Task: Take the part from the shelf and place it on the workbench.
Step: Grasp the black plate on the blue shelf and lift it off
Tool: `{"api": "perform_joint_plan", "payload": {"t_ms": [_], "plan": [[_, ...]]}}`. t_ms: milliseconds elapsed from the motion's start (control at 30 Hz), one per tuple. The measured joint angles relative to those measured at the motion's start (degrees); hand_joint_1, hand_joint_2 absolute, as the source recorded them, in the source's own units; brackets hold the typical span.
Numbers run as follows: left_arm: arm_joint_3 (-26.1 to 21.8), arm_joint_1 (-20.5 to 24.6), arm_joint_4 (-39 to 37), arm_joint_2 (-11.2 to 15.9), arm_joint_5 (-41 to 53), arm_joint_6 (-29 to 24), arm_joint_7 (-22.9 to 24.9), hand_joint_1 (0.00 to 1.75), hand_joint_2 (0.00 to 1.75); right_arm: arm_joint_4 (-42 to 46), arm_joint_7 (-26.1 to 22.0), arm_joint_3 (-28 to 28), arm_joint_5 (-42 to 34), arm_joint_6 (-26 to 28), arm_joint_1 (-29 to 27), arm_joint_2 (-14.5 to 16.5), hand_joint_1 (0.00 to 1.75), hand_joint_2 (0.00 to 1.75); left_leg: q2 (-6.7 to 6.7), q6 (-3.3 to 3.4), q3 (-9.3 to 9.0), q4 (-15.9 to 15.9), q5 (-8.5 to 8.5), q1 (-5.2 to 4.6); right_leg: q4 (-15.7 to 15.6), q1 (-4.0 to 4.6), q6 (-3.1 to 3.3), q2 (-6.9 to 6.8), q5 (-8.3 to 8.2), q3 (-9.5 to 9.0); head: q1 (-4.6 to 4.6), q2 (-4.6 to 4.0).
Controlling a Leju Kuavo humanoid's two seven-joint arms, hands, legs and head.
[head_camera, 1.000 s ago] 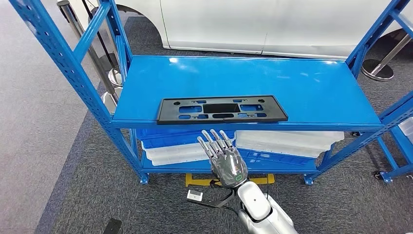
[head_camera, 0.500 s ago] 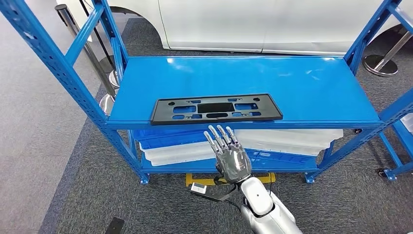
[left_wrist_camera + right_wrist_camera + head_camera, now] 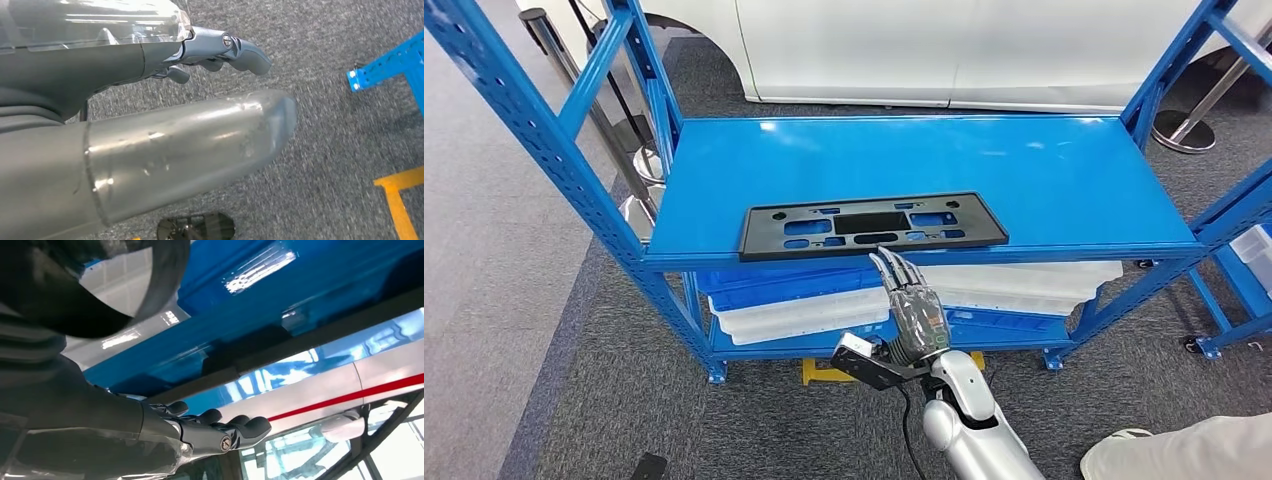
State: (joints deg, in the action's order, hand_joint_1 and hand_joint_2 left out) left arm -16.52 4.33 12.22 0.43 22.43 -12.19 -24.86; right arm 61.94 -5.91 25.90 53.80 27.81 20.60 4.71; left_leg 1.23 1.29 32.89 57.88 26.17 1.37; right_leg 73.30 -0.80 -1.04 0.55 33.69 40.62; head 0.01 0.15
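Right hand (image 3: pixel 917 318): raised in front of the shelf, fingers (image 3: pixel 895 270) held straight and close together, tips right at the front lip of the blue shelf board, just below the near edge of the part. It holds nothing. In the right wrist view the hand (image 3: pixel 200 432) shows fingers stretched out, slightly apart, under the blue board's edge.
Left hand (image 3: pixel 220 50): hangs low over grey carpet; fingers stretched out, nothing in them as far as the left wrist view shows.
Part (image 3: pixel 871 224): flat black rectangular plate with cut-outs, lying flat on the upper shelf board, along its front edge, a little left of centre; one long side runs nearly level with the lip. Whether the fingertips touch it cannot be told.
Shelf (image 3: pixel 1024 170): blue metal rack, perforated uprights at each corner, glossy board.
Lower level: white trays (image 3: pixel 1014 283) and blue trays (image 3: pixel 764 282) stacked under the board.
Floor: grey carpet (image 3: pixel 614 400), a yellow marking (image 3: pixel 819 372) below the rack.
Background: white car body (image 3: pixel 924 50) behind the rack; a stanchion base (image 3: pixel 1181 131) at far right.
Person: a light-coloured trouser leg (image 3: pixel 1184 455) at the lower right corner.
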Motion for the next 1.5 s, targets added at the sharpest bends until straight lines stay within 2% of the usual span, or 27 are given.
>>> {"api": "perform_joint_plan", "payload": {"t_ms": [33, 67, 133, 200, 233, 333, 400, 467, 500, 533, 567, 600, 633, 700, 733, 867, 933, 1000, 1033, 1067, 1100, 1167, 1233, 1300, 1400, 1433, 1500], "plan": [[-0.1, 0.0, 0.0, 0.0, 0.0, 0.0, 0.0, 0.00, 0.00, 0.0, 0.1, 0.0, 0.0, 0.0, -0.2, 0.0, 0.00, 0.00, -0.05, 0.04, -0.02, 0.0, 0.04, -0.06, 1.9, -0.01, -0.01, -0.05, 0.21, 1.08, 0.00, 0.00], [-0.2, 0.0, 0.0, 0.0, 0.0, 0.0, 0.0, 0.00, 0.00, 0.1, 0.2, 0.0, 0.0, 0.0, -0.5, 0.0, 0.00, 0.00, -0.07, 0.05, -0.08, 0.0, 0.09, -0.10, 1.8, 0.01, 0.07, -0.08, -0.68, 1.10, 0.01, 0.00], [-0.4, 0.0, 0.0, 0.0, 0.1, 0.0, 0.0, 0.00, 0.00, 0.4, 0.3, 0.0, 0.0, 0.0, -0.6, -0.1, 0.00, 0.00, -0.03, -0.04, -0.32, 0.0, 0.23, -0.17, -4.8, 0.11, 0.63, -0.11, -4.79, -1.97, 0.01, 0.00], [-0.5, 0.0, 0.0, 0.0, 0.2, 0.0, 0.1, 0.00, 0.00, 0.7, 0.4, 0.0, 0.1, 0.0, -0.5, 0.0, 0.00, 0.00, 0.01, -0.36, -0.42, 0.1, 0.42, -0.38, -11.9, 0.46, 1.30, -0.13, -7.38, -5.39, 0.00, 0.00], [-0.6, 0.0, 0.0, -0.1, 0.4, 0.0, 0.1, 0.00, 0.00, 0.8, 0.5, 0.0, 0.2, 0.0, -0.5, 0.0, 0.00, 0.00, 0.02, -0.58, -0.39, 0.1, 0.48, -0.43, -13.6, 0.64, 1.51, -0.13, -7.68, -6.15, 0.00, 0.00], [-1.0, 0.0, 0.0, 0.0, 0.9, 0.0, 0.3, 0.00, 0.00, 0.9, 1.1, 0.0, 0.8, 0.1, -0.6, 0.0, 0.00, 0.00, -0.03, -1.57, -0.50, -0.1, 0.62, -0.37, -14.6, 0.69, 2.00, -0.17, -7.67, -6.50, -0.01, 0.00], [-1.2, 0.0, 0.0, 0.0, 1.3, 0.1, 0.3, 0.00, 0.00, 1.0, 1.5, 0.0, 1.7, 0.6, -0.5, 0.0, 0.00, 0.87, -0.30, -2.13, 0.29, 2.1, 2.27, -0.34, -15.4, 0.36, 2.59, -0.33, -7.98, -7.07, -0.03, 0.00], [-1.5, 0.0, 0.0, 0.1, 1.6, 0.3, 0.3, 0.00, 0.00, 0.9, 2.4, 0.0, 3.2, 1.4, -0.6, 0.1, 0.00, 1.75, -0.62, -2.51, 3.39, 8.8, 5.76, -0.26, -15.7, 0.32, 3.00, -0.51, -8.00, -7.37, -0.04, 0.00], [-1.8, 0.0, 0.0, 0.1, 1.8, 0.6, 0.3, 0.00, 0.00, 0.9, 3.0, 0.0, 4.1, 1.9, -0.6, 0.1, 0.00, 1.75, -0.70, -2.68, 5.29, 12.6, 7.23, -0.25, -15.7, 0.38, 3.10, -0.58, -7.92, -7.37, -0.04, 0.00], [-2.0, -0.1, 0.0, 0.1, 1.9, 0.9, 0.2, 0.00, 0.00, 0.8, 3.6, 0.0, 5.2, 2.5, -0.7, 0.1, 0.00, 1.75, -0.76, -2.82, 6.65, 15.1, 7.74, -0.23, -15.7, 0.43, 3.14, -0.60, -7.81, -7.39, -0.04, 0.00], [-2.2, -0.2, 0.0, 0.1, 2.1, 1.2, 0.2, 0.00, 0.00, 0.7, 4.3, 0.0, 6.3, 3.1, -0.7, 0.1, 0.00, 1.75, -0.80, -2.91, 7.03, 15.6, 7.07, -0.21, -15.6, 0.45, 3.13, -0.61, -7.68, -7.44, -0.04, 0.00], [-2.4, -0.2, 0.0, 0.1, 2.3, 1.3, 0.2, 0.00, 0.00, 0.6, 4.8, 0.0, 7.3, 3.7, -0.7, 0.1, 0.00, 1.75, -0.84, -2.94, 6.33, 13.9, 5.42, -0.18, -15.4, 0.44, 3.05, -0.60, -7.53, -7.54, -0.04, 0.00], [-2.7, -0.2, 0.0, 0.1, 2.6, 1.4, 0.2, 0.00, 0.00, 0.6, 5.3, 0.0, 8.3, 4.3, -0.7, 0.1, 0.00, 1.75, -0.90, -2.89, 4.65, 10.2, 3.09, -0.15, -15.2, 0.42, 2.91, -0.58, -7.32, -7.67, -0.04, 0.00], [-3.0, 0.0, 0.0, 0.2, 3.1, 1.4, 0.3, 0.00, 0.00, 0.6, 6.2, -0.2, 9.9, 5.1, -0.6, 0.1, 0.00, 1.75, -0.99, -2.53, 1.30, 3.2, 0.49, -0.25, -14.6, 0.58, 2.43, -0.54, -6.82, -7.69, -0.04, 0.00], [-3.2, 0.0, 0.0, 0.2, 3.5, 1.4, 0.4, 0.00, 0.00, 0.6, 6.6, -0.3, 10.8, 5.4, -0.6, 0.1, 0.00, 1.75, -0.98, -2.24, 0.41, 1.3, 0.13, -0.35, -14.4, 0.68, 2.14, -0.53, -6.67, -7.59, -0.03, 0.00], [-3.9, 0.0, 0.0, 0.1, 4.7, 1.4, 0.8, 0.00, 0.00, 0.4, 7.9, -0.6, 14.5, 6.6, -0.4, 0.1, 0.00, 1.75, -0.88, -0.83, 0.02, 0.3, 0.25, -0.40, -13.7, 0.65, 1.05, -0.52, -6.11, -7.27, -0.03, 0.00], [-4.2, 0.2, 0.0, 0.1, 5.1, 1.4, 0.9, 0.00, 0.00, 0.4, 8.3, -0.8, 15.9, 7.2, -0.3, 0.1, 0.00, 1.75, -0.92, -0.11, -0.28, -0.1, 0.17, -0.21, -9.6, 0.47, 0.44, -0.51, -3.79, -5.36, -0.02, 0.00], [-4.4, 0.3, 0.0, 0.1, 5.6, 1.5, 0.9, 0.00, 0.00, 0.2, 8.9, -1.0, 17.5, 7.6, -0.2, 0.1, 0.00, 1.75, -0.96, 0.26, -0.36, -0.1, 0.31, -0.25, -2.0, 0.38, 0.07, -0.51, -0.61, -1.30, -0.02, 0.00], [-4.6, 0.3, 0.0, 0.1, 5.9, 1.5, 1.0, 0.00, 0.00, 0.0, 9.1, -1.0, 18.3, 7.7, -0.2, 0.1, 0.00, 1.75, -0.96, 0.31, -0.41, -0.1, 0.41, -0.27, 1.0, 0.35, -0.01, -0.52, 0.05, 0.54, -0.02, 0.00], [-4.8, 0.3, 0.0, 0.1, 6.2, 1.6, 1.0, 0.00, 0.00, -0.1, 9.4, -1.1, 19.1, 7.7, -0.2, 0.1, 0.00, 1.75, -0.93, 0.33, -0.52, 0.0, 0.54, -0.29, 2.1, 0.35, 0.00, -0.52, -0.40, 1.52, -0.02, 0.00], [-5.0, 0.3, 0.1, 0.1, 6.5, 1.7, 1.1, 0.00, 0.00, -0.3, 9.7, -1.2, 20.0, 7.7, -0.1, 0.1, 0.00, 1.75, -0.87, 0.29, -0.74, 0.0, 0.72, -0.29, 1.0, 0.36, 0.11, -0.52, -2.00, 1.34, -0.02, 0.00], [-5.3, 0.4, 0.1, 0.0, 7.1, 1.8, 1.2, 0.00, 0.00, -0.6, 10.1, -1.4, 21.4, 7.9, 0.4, 0.1, 0.00, 1.75, -0.75, 0.03, -1.40, 0.0, 1.19, -0.31, -6.4, 0.50, 0.71, -0.50, -6.64, -1.73, -0.01, 0.00], [-5.6, 0.6, 0.2, 0.0, 7.6, 1.9, 1.3, 0.00, 0.00, -0.7, 10.4, -1.5, 22.5, 8.2, 1.1, 0.1, 0.00, 1.75, -0.70, -0.44, -1.79, 0.0, 1.64, -0.48, -12.6, 0.85, 1.39, -0.51, -8.88, -4.52, -0.01, 0.00], [-5.9, 0.8, 0.2, -0.1, 7.8, 2.0, 1.5, 0.00, 0.00, -0.9, 10.6, -1.6, 22.9, 8.4, 1.5, 0.1, 0.00, 1.75, -0.75, -1.00, -1.89, -0.1, 1.89, -0.57, -13.9, 1.16, 1.84, -0.50, -8.58, -5.10, -0.01, 0.00], [-6.2, 1.0, 0.4, -0.1, 8.1, 2.0, 1.6, 0.00, 0.00, -1.0, 10.7, -1.7, 23.2, 8.5, 1.8, 0.2, 0.00, 1.75, -0.93, -1.81, -1.72, 1.0, 2.94, -0.56, -14.9, 0.65, 2.61, -0.49, -8.49, -5.95, -0.02, 0.00], [-6.3, 1.0, 0.4, -0.1, 8.2, 2.0, 1.6, 0.00, 0.00, -1.1, 10.7, -1.7, 23.4, 8.5, 1.9, 0.2, 0.00, 1.75, -0.96, -2.01, -0.69, 3.2, 4.09, -0.56, -15.3, 0.46, 2.90, -0.54, -8.45, -6.34, -0.02, 0.00], [-6.5, 1.0, 0.4, 0.0, 8.3, 2.0, 1.7, 0.00, 0.00, -1.3, 10.8, -1.7, 23.7, 8.5, 2.2, 0.2, 0.00, 1.75, -0.98, -2.33, 3.31, 10.5, 7.08, -0.49, -15.4, 0.53, 3.37, -0.61, -8.07, -6.77, -0.02, 0.00]]}}
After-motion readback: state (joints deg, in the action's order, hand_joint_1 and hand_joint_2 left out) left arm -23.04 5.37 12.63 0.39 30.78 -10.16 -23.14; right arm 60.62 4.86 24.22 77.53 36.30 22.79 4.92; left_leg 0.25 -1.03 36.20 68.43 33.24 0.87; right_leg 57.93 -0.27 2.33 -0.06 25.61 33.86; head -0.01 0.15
